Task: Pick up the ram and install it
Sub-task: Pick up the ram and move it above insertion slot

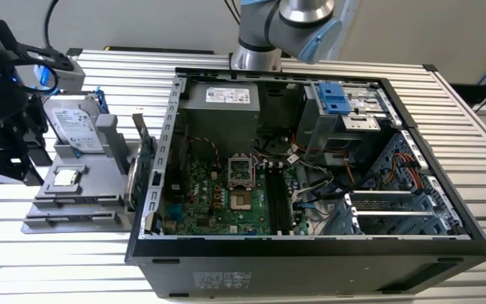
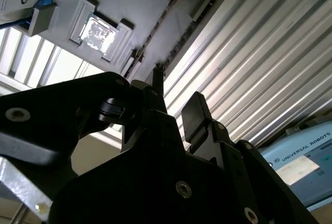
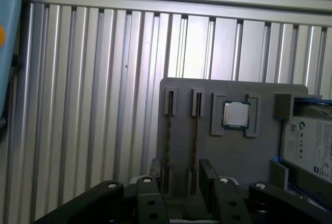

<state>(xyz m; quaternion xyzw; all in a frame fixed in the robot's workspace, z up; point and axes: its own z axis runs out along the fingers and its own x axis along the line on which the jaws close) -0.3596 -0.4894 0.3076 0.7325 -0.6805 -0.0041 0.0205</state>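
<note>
Two thin sticks stand edge-on in the slots of a grey holder [image 3: 238, 156]. I take them for the ram [image 3: 195, 141], with the second one beside it [image 3: 168, 141]. My gripper [image 3: 181, 175] hovers over that end of the holder, open, with both slots lying between its black fingers [image 3: 207, 171]. In the second wrist view the gripper [image 2: 176, 97] shows a gap between its fingertips and nothing held. In the exterior view the black gripper assembly [image 1: 7, 152] hangs at the far left beside the holder [image 1: 83, 202]. The motherboard's long black memory slots [image 1: 277, 196] lie inside the open computer case [image 1: 311, 253].
On the holder sit a processor chip [image 3: 236, 114] and a silver hard drive [image 1: 74, 126] in a blue frame. A green expansion card [image 1: 146, 164] stands upright between holder and case. Everything rests on a ribbed aluminium table [image 1: 57, 259]. The arm's base [image 1: 255, 57] stands behind the case.
</note>
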